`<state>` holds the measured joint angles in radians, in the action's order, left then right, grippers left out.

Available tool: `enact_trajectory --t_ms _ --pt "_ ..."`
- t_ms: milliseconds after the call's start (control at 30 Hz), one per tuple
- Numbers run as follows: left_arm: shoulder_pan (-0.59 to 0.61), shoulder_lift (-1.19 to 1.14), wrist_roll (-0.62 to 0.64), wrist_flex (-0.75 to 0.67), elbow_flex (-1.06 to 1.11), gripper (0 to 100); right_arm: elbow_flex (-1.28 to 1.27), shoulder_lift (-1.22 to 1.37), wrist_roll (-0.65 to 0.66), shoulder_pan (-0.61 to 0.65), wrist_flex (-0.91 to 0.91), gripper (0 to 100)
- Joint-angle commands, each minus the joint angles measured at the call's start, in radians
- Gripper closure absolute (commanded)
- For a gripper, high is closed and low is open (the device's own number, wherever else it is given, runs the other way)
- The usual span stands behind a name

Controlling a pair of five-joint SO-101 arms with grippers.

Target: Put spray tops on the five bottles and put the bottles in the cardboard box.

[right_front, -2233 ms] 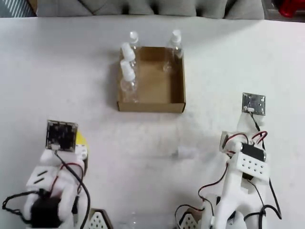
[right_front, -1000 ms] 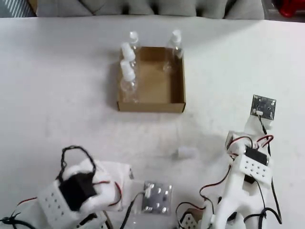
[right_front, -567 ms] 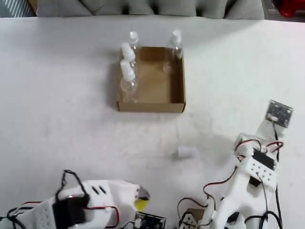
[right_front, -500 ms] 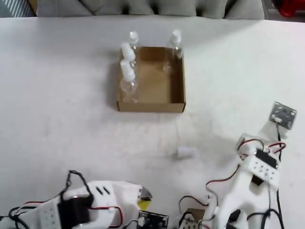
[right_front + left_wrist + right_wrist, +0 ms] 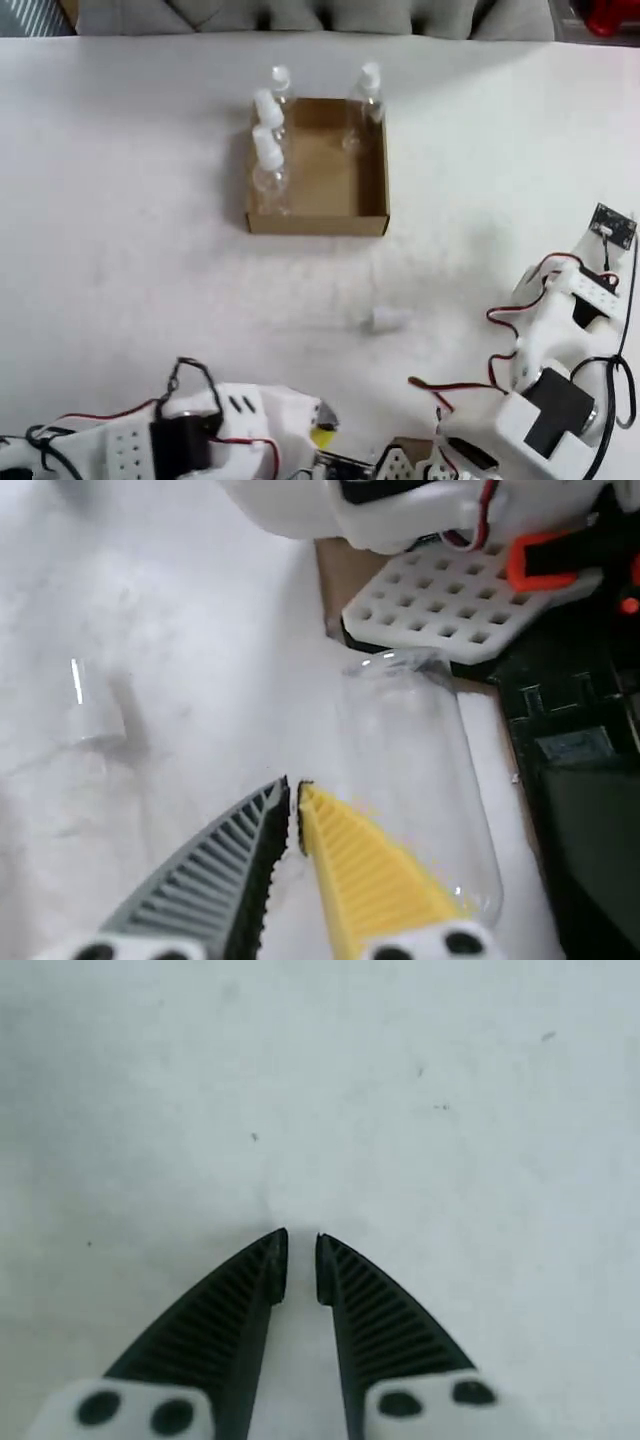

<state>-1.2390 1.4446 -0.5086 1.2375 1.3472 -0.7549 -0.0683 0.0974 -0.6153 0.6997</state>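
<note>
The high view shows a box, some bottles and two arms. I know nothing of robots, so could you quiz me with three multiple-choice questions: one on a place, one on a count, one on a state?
1. Where is the loose white top?
A. Gripped by an arm.
B. On the table, in front of the cardboard box.
C. Inside the box.

2. How many bottles stand in the box?
A. Two.
B. Five.
C. Four.

3. What state is the left end effector in?
A. Shut, holding nothing.
B. Wide open.
C. Shut on a bottle.

Answers:
1 B: it lies alone on the table, between the box and the arms.
2 C: four bottles with tops on stand along the box's left and back sides.
3 A: its grey and yellow fingers meet with nothing between them, and a clear bottle lies on its side close by.
</note>
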Motion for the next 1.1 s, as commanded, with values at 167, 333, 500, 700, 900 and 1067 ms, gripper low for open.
enact_trajectory --t_ms 167,333,500,700,900,1067 --pt "-0.163 -0.275 0.014 -0.098 -0.184 98 0.051 -0.004 -0.009 0.010 0.007 98.3" --pt "-0.234 -0.363 0.034 -0.072 -0.282 98 0.051 -0.002 -0.009 0.013 0.008 98.3" --pt "-0.332 -0.475 0.167 -0.130 -0.284 98 0.051 -0.002 -0.009 0.015 0.007 98.3" --pt "-0.412 -0.618 0.262 -0.196 -0.288 98 0.051 -0.001 -0.009 0.015 0.005 98.3" --pt "-0.285 -0.702 0.295 -0.313 -0.282 98 0.051 -0.001 -0.009 0.015 0.007 98.3" --pt "-0.288 -0.704 0.295 -0.287 -0.282 98 0.051 -0.001 -0.009 0.035 0.008 98.3"
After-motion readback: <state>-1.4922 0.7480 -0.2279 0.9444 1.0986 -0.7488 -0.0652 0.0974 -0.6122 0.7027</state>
